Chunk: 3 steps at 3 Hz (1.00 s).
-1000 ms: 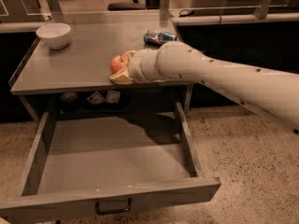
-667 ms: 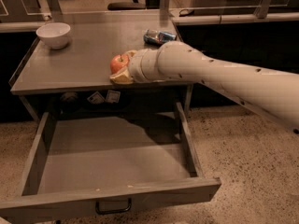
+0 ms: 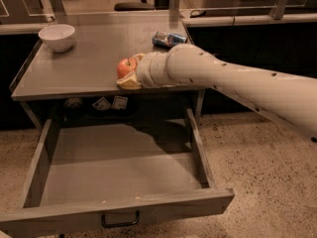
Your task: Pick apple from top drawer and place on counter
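Grey counter (image 3: 74, 76) is spread across the upper left of the frame, with 1 white bowl (image 3: 57, 36) set at its far left corner and 1 blue can (image 3: 168, 38) near its back right. At the front edge, centre frame, the apple (image 3: 126, 66) is being released by the gripper (image 3: 130, 71). Below, in the lower half, the top drawer (image 3: 119, 207) is shown open.

cam: single view, high, angled down and forward, close | lower frame: top drawer (image 3: 119, 175) | upper left: worktop (image 3: 74, 71) | centre-left: gripper (image 3: 129, 72), jaws releasing apple (image 3: 125, 66), arm (image 3: 237, 86) from right
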Each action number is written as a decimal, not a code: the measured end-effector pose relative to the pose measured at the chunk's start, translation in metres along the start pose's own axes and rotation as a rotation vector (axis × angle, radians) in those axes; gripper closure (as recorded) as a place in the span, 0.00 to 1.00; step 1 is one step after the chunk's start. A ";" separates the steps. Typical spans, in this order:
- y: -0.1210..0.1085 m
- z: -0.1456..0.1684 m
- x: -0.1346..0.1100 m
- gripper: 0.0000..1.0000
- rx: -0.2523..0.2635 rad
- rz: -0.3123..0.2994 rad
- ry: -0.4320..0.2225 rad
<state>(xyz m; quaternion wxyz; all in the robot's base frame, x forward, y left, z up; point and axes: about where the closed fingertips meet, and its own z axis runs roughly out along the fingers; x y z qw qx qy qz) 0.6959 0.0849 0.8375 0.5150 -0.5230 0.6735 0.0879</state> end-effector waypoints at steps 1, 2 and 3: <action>0.000 0.000 0.000 0.11 0.000 0.000 0.000; 0.000 0.000 0.000 0.00 0.000 0.000 0.000; 0.000 0.000 0.000 0.00 0.000 0.000 0.000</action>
